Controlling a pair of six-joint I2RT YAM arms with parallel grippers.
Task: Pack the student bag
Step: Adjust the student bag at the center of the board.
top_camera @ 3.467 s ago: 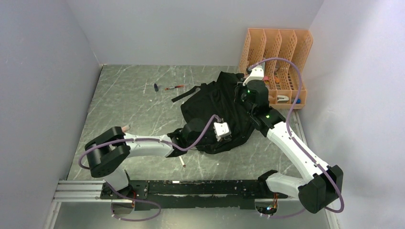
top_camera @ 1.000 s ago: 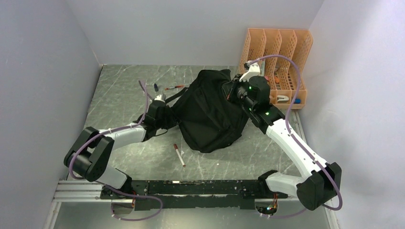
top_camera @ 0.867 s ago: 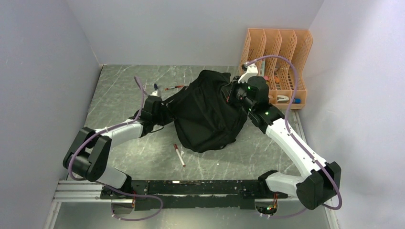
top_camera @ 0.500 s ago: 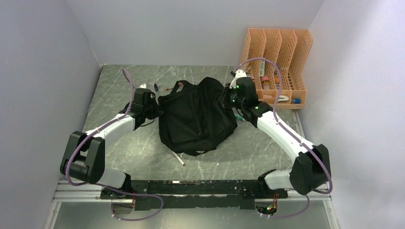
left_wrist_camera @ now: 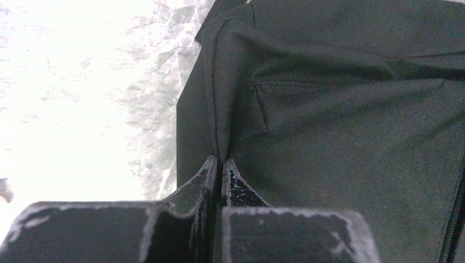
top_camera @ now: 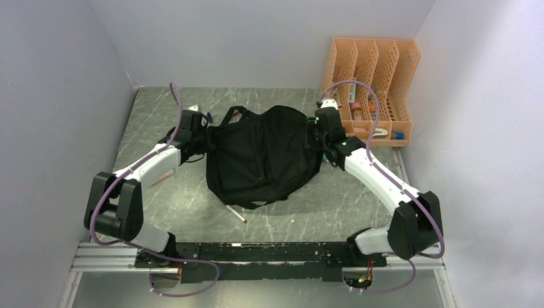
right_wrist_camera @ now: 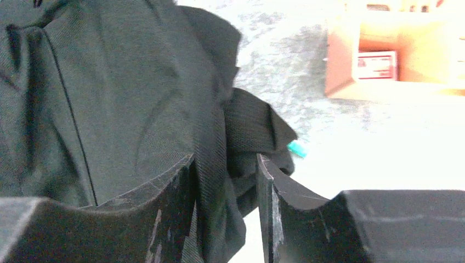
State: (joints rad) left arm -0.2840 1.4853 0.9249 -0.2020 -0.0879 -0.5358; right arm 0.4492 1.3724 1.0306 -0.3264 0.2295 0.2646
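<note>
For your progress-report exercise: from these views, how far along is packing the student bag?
Done: the student bag is spread out, its sides held up off the table. In hand: the left gripper is pinched shut on its fabric edge; the right gripper has open jaws around a fold. Left: no opening shows, a marker lies loose by the bag's near edge, and supplies sit in the orange organiser.

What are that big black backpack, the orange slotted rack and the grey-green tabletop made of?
Black backpack: soft matte woven fabric; fine weave and creases show close up. Orange slotted rack: probably rigid moulded plastic, with regular perforated walls. Grey-green tabletop: pale veins like marble, smooth-looking; stone or printed laminate, unclear.
</note>
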